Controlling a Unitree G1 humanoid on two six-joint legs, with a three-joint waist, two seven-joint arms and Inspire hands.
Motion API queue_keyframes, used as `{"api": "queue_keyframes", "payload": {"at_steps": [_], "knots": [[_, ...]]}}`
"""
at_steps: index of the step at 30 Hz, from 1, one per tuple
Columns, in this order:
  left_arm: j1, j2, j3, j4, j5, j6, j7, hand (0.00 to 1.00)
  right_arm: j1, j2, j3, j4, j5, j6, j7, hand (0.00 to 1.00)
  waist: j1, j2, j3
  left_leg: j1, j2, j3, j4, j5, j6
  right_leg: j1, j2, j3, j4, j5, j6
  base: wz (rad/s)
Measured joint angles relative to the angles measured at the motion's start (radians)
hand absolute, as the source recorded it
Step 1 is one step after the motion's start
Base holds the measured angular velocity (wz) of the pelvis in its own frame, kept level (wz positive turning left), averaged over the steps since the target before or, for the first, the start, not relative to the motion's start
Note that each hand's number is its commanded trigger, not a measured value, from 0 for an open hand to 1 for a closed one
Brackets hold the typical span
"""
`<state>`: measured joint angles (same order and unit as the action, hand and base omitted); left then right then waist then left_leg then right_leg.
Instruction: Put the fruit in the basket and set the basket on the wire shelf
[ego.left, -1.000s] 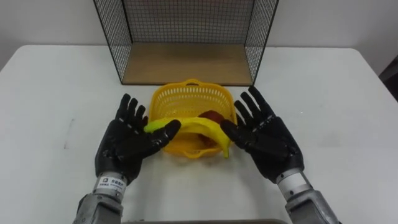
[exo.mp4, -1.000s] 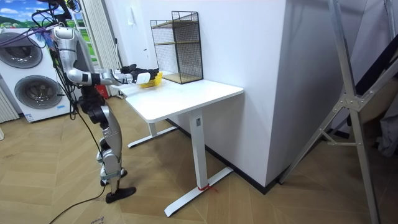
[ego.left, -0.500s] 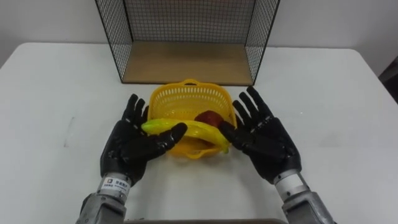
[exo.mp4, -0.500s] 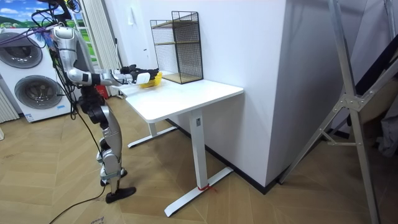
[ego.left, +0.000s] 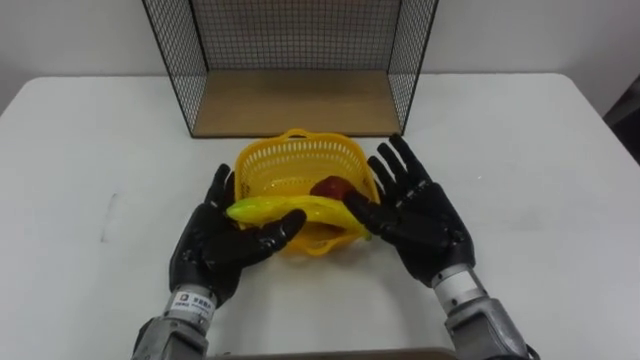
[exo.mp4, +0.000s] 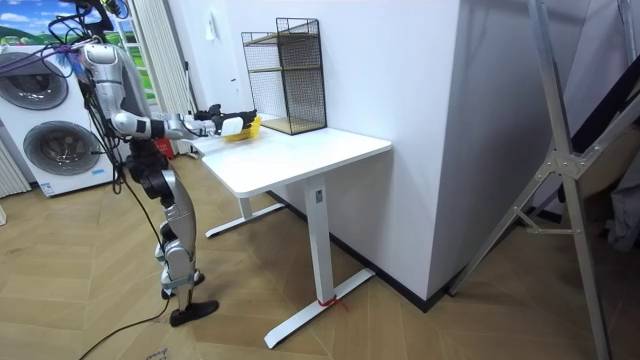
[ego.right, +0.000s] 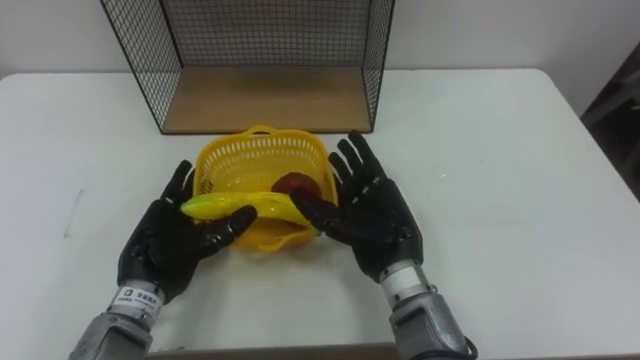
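Note:
A yellow basket (ego.left: 262, 163) stands on the white table (ego.left: 540, 180), just before the wire shelf (ego.left: 296, 100) with its wooden floor. A dark red fruit (ego.left: 328, 188) lies inside the basket at its right. A banana (ego.left: 300, 208) with a green left end lies crosswise over the basket's front rim. My left hand (ego.left: 225, 250) is at the basket's left side, with the thumb below the banana. My right hand (ego.left: 425, 225), fingers spread, touches its right end with the thumb. In the room view I stand at the table's end, both arms stretched to the basket (exo.mp4: 245, 128).
The shelf (exo.mp4: 290, 75) is a black wire cage, open to the front, against the wall at the table's far edge. Bare white tabletop lies to both sides of the basket. Washing machines (exo.mp4: 45, 140) stand behind me.
Both hands have drawn slightly closer together. The banana still lies over the basket's front rim. The eye view has shifted slightly.

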<state>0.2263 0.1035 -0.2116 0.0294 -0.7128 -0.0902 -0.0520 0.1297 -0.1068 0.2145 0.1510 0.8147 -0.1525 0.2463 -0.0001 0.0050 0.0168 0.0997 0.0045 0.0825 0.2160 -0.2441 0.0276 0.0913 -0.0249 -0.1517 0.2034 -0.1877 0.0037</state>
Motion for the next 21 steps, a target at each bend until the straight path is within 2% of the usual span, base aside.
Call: {"api": "queue_keyframes", "payload": {"at_steps": [8, 14, 21], "knots": [[-0.013, -0.003, 0.0, 0.0, 0.0, -0.001, 0.0, 0.0, -0.003, 0.0, 0.002, 0.0, 0.004, 0.0, -0.003, 0.0, 0.001, -0.004, -0.0006, -0.002, 0.0, 0.002, 0.007, 0.0, 0.0, -0.003, -0.001, 0.004, 0.002, 0.0, 0.0, 0.0], [-0.046, -0.004, 0.002, -0.004, -0.002, -0.004, 0.0, 0.0, -0.01, -0.001, 0.0, -0.012, 0.013, 0.0, -0.022, 0.0, -0.011, -0.005, -0.0011, -0.002, 0.001, 0.004, 0.007, 0.0, 0.0, -0.003, 0.0, 0.007, 0.003, 0.0, 0.0, -0.01], [-0.049, -0.009, 0.013, -0.055, -0.001, -0.006, 0.0, 0.0, -0.029, -0.001, -0.003, -0.074, 0.019, -0.002, -0.026, 0.0, -0.017, -0.005, -0.0014, -0.003, 0.003, 0.013, 0.006, 0.0, 0.0, -0.008, 0.003, 0.015, 0.003, 0.001, -0.001, -0.03]]}}
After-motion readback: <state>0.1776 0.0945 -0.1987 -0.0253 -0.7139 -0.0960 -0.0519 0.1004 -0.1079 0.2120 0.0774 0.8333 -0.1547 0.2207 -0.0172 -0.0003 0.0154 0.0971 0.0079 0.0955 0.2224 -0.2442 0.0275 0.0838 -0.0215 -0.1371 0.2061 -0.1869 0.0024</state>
